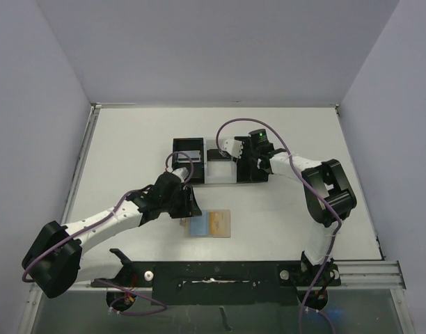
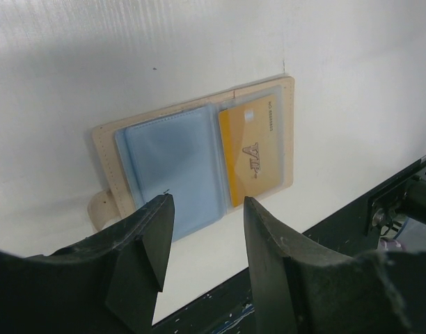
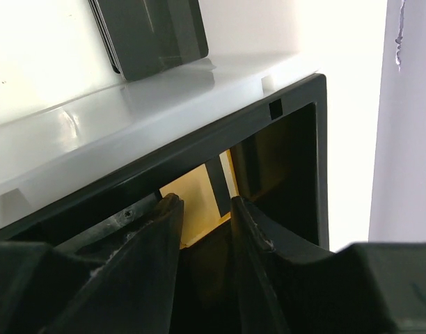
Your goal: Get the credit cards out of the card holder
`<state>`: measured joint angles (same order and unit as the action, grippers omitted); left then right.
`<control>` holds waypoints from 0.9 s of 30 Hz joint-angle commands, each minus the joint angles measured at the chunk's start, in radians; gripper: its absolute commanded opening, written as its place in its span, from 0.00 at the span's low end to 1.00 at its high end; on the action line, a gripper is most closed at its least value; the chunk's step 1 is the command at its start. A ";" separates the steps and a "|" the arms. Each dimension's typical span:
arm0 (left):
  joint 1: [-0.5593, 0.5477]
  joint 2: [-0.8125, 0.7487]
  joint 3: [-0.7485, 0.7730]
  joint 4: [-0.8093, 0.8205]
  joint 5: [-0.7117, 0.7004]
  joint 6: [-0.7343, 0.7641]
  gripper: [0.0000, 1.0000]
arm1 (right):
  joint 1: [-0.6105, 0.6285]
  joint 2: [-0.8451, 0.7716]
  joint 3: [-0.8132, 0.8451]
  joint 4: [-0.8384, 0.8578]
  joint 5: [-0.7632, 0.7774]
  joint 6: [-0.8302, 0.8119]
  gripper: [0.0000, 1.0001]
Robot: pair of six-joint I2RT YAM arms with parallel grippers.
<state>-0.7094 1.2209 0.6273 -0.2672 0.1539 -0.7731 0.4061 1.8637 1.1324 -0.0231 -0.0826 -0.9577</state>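
Right pincer (image 3: 202, 202) hangs slightly parted, gripping nothing, over the tray's (image 3: 296, 97) end compartment, where a yellow card (image 3: 192, 184) lies, seemingly sorted. Left pincer (image 2: 204, 203), spread and empty, hovers above the card holder (image 2: 105, 142), laid open on the desk (image 2: 199, 42) so its VIP card (image 2: 249, 149) is reachable.

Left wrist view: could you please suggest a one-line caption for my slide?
Open left gripper faces the unfolded card holder, showing a yellow VIP card beside a light blue sleeve.
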 commanded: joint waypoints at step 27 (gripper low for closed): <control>0.006 0.020 0.026 0.046 0.055 0.002 0.43 | -0.007 -0.074 0.257 -0.407 0.120 1.255 0.20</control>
<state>-0.7094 1.2377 0.6273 -0.2661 0.1917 -0.7738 0.4053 1.8240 1.3533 -0.2726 0.0227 -0.0387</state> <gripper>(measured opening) 0.431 0.249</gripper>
